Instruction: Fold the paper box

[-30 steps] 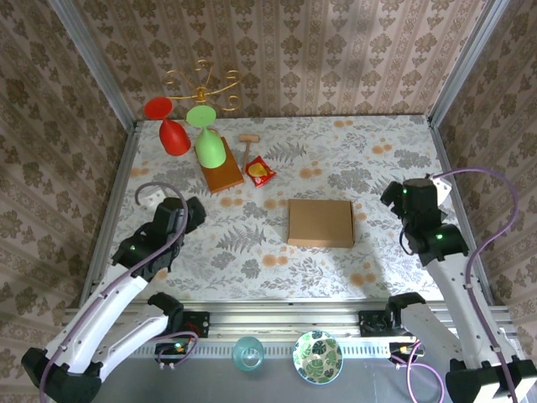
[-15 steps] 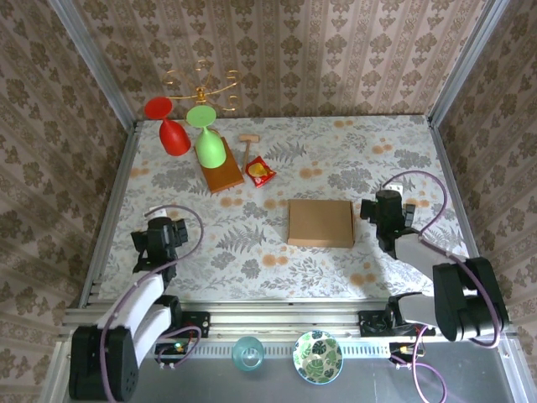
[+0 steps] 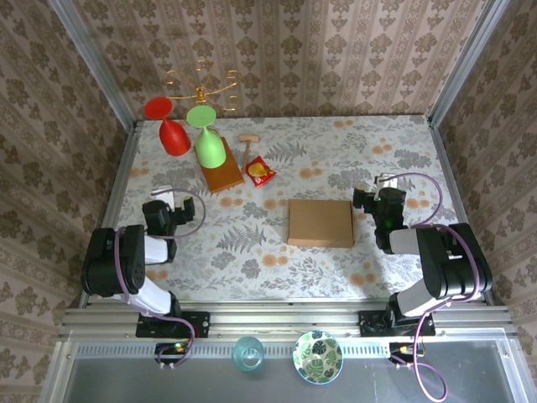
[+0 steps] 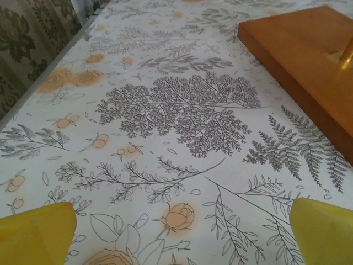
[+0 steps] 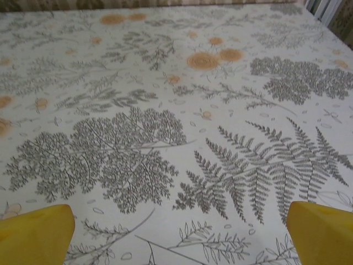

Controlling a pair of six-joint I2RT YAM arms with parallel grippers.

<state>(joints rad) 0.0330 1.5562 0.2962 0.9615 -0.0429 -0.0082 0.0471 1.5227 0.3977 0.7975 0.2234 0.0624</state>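
Both arms have folded down toward the table top since a second ago. The left gripper [image 3: 164, 210] and right gripper [image 3: 382, 201] sit low over the floral tablecloth [image 3: 252, 252], yellow fingers [image 4: 36, 234] spread wide apart, holding nothing. Between them the paper box [image 3: 320, 222] lies flat mid-table (nearer the right gripper), with open cloth all round it. Farther left, the wooden board [image 4: 309, 61] is cut off by the left wrist view's edge. A green goblet [image 3: 207, 144] is at its far end.
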